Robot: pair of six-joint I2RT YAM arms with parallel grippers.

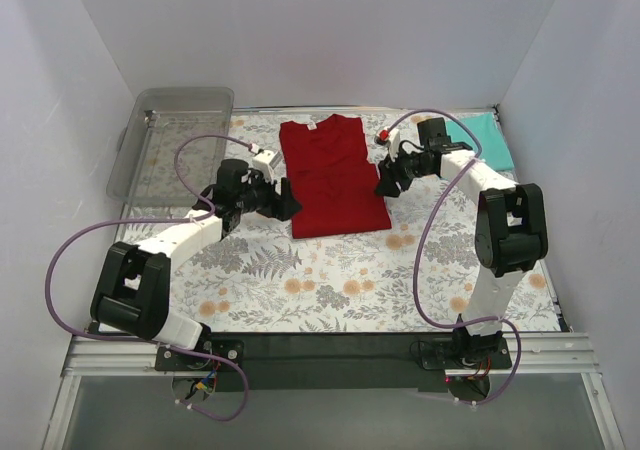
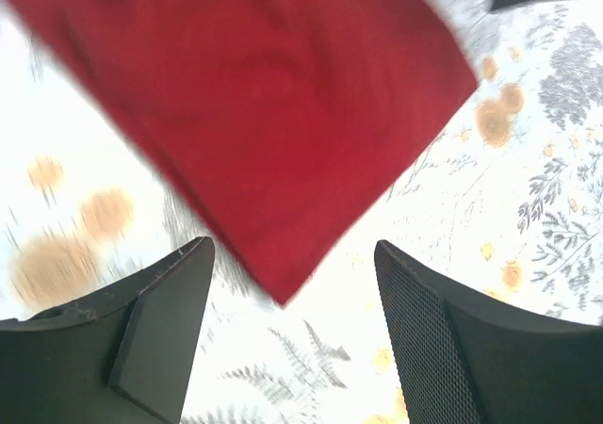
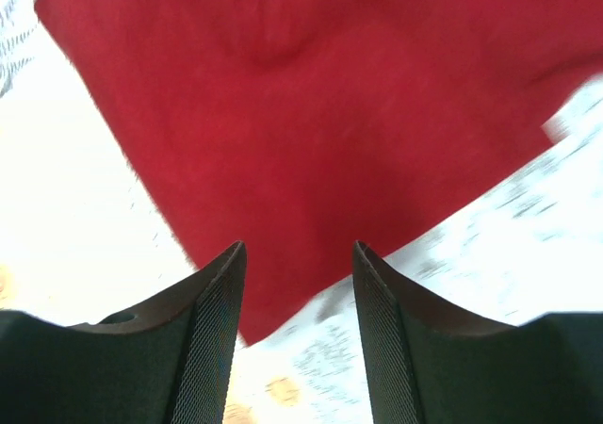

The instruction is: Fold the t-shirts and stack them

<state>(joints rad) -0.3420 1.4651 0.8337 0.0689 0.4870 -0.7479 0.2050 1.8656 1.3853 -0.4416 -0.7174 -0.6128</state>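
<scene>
Cloth soft and limp, the red t-shirt (image 1: 330, 175) lies mid-table as a long rectangle; the teal t-shirt (image 1: 490, 140) sits flat at the far right. Your left gripper (image 1: 285, 202) and right gripper (image 1: 388, 183) flank the red one, jaws spread, empty. Pinch one layer only and the fold could slip apart

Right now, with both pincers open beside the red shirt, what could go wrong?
1. The left pincer and right pincer sit close beside the red shirt; a sweep could snag the cloth and spoil the fold.
2. The teal shirt lies in the far right corner; stacking needs a long carry that might loosen a fold.
</scene>
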